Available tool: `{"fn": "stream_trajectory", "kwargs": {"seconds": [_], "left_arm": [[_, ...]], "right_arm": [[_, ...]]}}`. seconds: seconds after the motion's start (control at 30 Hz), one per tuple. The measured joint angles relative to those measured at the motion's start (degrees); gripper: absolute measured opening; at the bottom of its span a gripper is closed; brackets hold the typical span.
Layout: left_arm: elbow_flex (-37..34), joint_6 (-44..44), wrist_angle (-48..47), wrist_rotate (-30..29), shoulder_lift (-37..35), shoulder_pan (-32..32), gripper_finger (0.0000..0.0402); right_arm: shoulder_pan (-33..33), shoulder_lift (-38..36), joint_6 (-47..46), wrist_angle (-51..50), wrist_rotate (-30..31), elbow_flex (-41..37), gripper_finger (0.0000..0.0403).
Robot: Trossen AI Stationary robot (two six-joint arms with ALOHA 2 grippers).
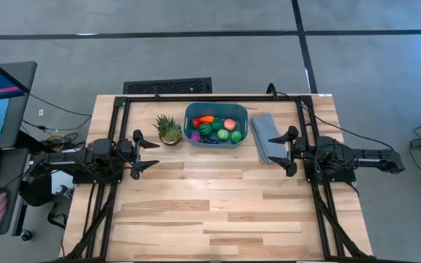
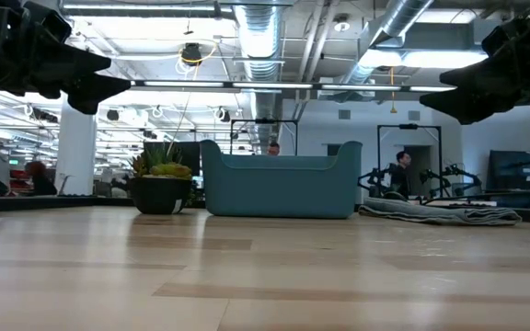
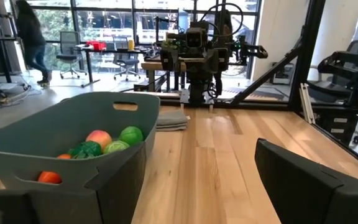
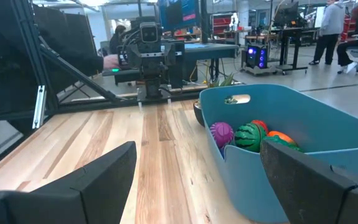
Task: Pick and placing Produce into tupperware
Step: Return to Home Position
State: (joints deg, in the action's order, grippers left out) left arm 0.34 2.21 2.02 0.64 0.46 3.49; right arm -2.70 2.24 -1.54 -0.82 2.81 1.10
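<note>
The left tool [image 1: 143,152], fingers spread and empty, hangs above the bench [image 1: 218,212] at its 9 o'clock side. The right tool [image 1: 284,151], likewise spread and empty, hangs at 3 o'clock. Between them, toward 12 o'clock, the tupperware [image 1: 216,106] holds the produce [image 1: 218,128]. Likely risks: the right tool hangs over the grey cloth [image 1: 263,128], so a dip could drag it. A wide left swing could tip the potted plant [image 1: 169,130].

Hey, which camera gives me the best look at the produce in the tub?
The high view: it looks straight down into the tub, so the whole pile of produce shows. The low view shows only the tub's outer wall, which hides the produce. Each wrist view catches just a few pieces over the rim.
</note>
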Motion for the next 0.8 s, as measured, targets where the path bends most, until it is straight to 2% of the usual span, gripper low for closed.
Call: {"fn": "stream_trajectory", "kwargs": {"seconds": [0.8], "left_arm": [[0.0,0.6,0.0,0.0,0.0,0.0,0.0288]], "right_arm": [[0.0,0.0,0.0,0.0,0.0,0.0,0.0366]]}}
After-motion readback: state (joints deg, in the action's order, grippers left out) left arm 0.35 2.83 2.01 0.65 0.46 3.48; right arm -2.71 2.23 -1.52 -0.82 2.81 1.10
